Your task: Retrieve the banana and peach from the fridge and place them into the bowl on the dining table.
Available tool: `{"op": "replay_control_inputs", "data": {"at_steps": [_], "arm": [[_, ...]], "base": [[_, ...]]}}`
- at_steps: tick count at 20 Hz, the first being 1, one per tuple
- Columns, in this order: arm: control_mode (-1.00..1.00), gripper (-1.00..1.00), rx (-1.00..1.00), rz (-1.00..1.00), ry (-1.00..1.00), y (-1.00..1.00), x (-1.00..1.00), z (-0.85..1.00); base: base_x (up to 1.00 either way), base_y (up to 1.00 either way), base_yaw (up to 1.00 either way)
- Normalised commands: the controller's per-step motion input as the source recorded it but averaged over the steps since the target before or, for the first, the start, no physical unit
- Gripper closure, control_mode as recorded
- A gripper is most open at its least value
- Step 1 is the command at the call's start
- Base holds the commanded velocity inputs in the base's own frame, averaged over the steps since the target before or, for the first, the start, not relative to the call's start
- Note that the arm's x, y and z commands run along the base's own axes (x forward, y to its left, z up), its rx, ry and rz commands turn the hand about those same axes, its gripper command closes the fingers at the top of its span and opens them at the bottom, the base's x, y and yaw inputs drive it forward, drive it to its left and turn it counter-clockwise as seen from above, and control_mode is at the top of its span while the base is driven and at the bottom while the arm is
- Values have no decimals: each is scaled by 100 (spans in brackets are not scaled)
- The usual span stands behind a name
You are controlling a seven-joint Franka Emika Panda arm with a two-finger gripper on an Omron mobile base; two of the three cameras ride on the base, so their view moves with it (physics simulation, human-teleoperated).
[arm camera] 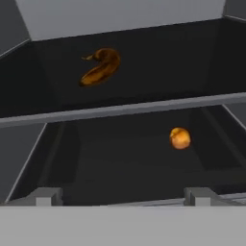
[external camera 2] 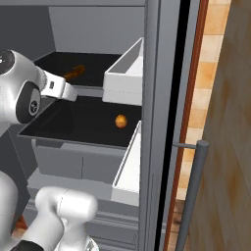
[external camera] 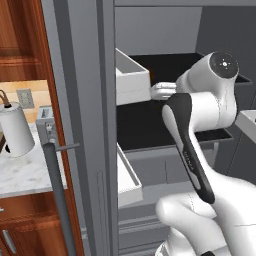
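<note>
The fridge [external camera: 85,125] stands open, its dark shelves [external camera 2: 73,125] facing me. A dark yellowish-brown banana [arm camera: 100,66] lies on the upper shelf, also seen at the back as the banana [external camera 2: 73,72]. A round orange peach [arm camera: 180,138] rests on the shelf below, toward the right, and appears again as the peach [external camera 2: 121,121]. My gripper [arm camera: 122,197] is open and empty, its fingertips [arm camera: 45,196] wide apart, just in front of the lower shelf's edge. The white hand [external camera 2: 61,89] is in front of the two shelves. The bowl and the dining table are out of view.
White door bins [external camera: 131,75] [external camera 2: 125,73] jut out beside the shelves, with lower bins [external camera: 127,180] [external camera 2: 128,166] beneath. Grey drawers [external camera 2: 73,162] sit under the shelves. Long bar handles [external camera: 55,195] [external camera 2: 191,196] flank the doors. A marble wall counter [external camera: 25,170] with a white canister [external camera: 15,130] lies left.
</note>
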Motion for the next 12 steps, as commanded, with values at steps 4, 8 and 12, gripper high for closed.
{"op": "replay_control_inputs", "data": {"at_steps": [4,8,12], "arm": [[-100,-100,-6,2,-5,20,23,23],[-100,-100,0,1,2,2,19,34],[-100,-100,0,4,9,0,14,27]], "base": [[0,0,0],[0,0,0],[0,0,0]]}}
